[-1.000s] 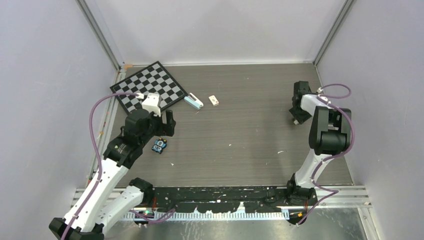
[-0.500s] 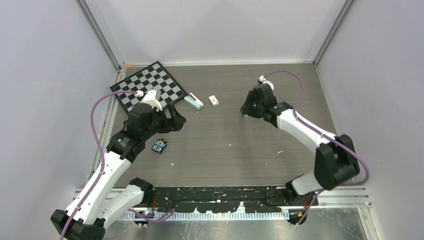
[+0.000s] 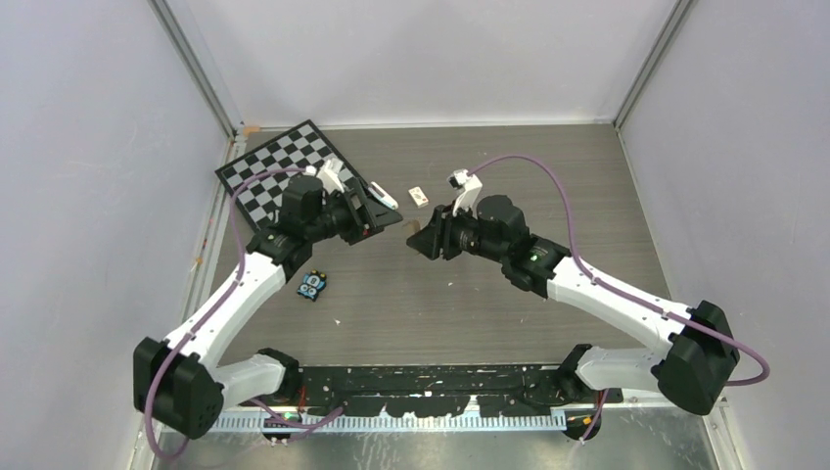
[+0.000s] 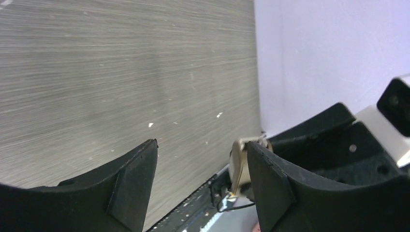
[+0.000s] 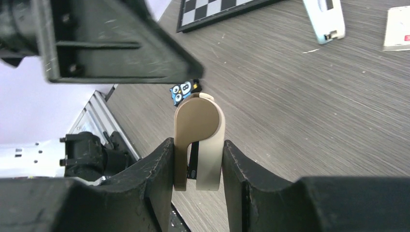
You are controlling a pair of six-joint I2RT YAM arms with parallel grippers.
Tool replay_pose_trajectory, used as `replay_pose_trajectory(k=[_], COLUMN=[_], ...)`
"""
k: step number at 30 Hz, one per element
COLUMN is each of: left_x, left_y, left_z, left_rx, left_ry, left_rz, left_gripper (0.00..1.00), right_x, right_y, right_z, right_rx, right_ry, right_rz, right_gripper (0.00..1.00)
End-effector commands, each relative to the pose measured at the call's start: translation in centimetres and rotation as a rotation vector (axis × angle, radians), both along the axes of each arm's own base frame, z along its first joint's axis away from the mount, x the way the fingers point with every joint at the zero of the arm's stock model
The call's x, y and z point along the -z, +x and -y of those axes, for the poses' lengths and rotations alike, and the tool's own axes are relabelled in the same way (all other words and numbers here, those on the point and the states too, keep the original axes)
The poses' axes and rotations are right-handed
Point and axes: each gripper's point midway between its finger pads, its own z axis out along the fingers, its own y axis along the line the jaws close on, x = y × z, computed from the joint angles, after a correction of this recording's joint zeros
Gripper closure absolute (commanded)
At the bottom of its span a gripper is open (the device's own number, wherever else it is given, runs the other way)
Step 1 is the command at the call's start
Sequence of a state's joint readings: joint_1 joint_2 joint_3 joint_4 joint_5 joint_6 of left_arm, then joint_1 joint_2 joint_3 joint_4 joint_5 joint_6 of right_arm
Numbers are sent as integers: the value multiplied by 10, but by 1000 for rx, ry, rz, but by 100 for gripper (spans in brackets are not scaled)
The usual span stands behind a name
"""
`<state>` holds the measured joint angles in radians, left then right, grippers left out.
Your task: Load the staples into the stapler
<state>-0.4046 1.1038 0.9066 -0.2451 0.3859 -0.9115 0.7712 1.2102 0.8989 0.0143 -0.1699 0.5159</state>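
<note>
The stapler (image 5: 325,19), pale blue-teal with a white base, lies on the table near the chessboard corner; in the top view only a bit of the stapler (image 3: 390,200) shows behind my left gripper (image 3: 384,217). My left gripper (image 4: 203,164) is open with nothing between its fingers. My right gripper (image 5: 197,145) is shut on a small tan rounded block (image 5: 198,130) and faces the left gripper closely at mid-table (image 3: 419,240). The block's tip (image 4: 239,164) shows just past my left gripper's right finger. The staples are out of view.
A small white box with a red mark (image 3: 419,196) lies right of the stapler. A chessboard (image 3: 294,166) sits at the back left. A black-and-blue gadget (image 3: 312,285) lies beside my left forearm. Purple cables loop over both arms.
My right arm has swung from the far right wall to mid-table, carrying the tan block. My left arm has reached forward and right, over the stapler's spot, its jaws narrowing a little.
</note>
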Motion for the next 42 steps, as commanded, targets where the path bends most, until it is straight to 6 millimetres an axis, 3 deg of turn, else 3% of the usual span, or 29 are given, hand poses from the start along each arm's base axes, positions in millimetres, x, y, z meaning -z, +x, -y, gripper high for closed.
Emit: replay_pose_trajectory(k=[1, 7, 14, 17, 22, 32, 34, 37, 40, 42], left_x=[-41, -26, -25, -27, -7, 3, 1, -3, -8, -12], left_y=[4, -1, -4, -7, -9, -6, -6, -6, -6, -6], left_z=[28, 39, 31, 28, 28, 46, 49, 50, 49, 47], left_rx=[120, 182, 151, 150, 138, 154, 158, 165, 178, 193], left_ry=[-172, -195, -163, -140, -112, -114, -126, -138, -138, -119], left_rz=[59, -9, 18, 32, -33, -72, -69, -55, -6, 46], left_gripper=[31, 30, 24, 28, 36, 38, 46, 69, 92, 100], right_x=[-33, -29, -16, -15, -21, -25, -26, -24, -20, -17], right_y=[-4, -2, 4, 8, 12, 10, 10, 10, 2, -6], right_z=[-16, -23, -26, -25, -24, -28, -27, -26, -28, -24], right_rx=[-34, -17, -1, 20, 40, 18, 22, 28, -18, -70], right_ry=[63, 35, -3, -3, 3, 18, 27, 25, 17, -19], right_rz=[128, 136, 114, 111, 129, 147, 155, 153, 133, 116], right_gripper=[57, 57, 57, 57, 57, 56, 54, 51, 38, 27])
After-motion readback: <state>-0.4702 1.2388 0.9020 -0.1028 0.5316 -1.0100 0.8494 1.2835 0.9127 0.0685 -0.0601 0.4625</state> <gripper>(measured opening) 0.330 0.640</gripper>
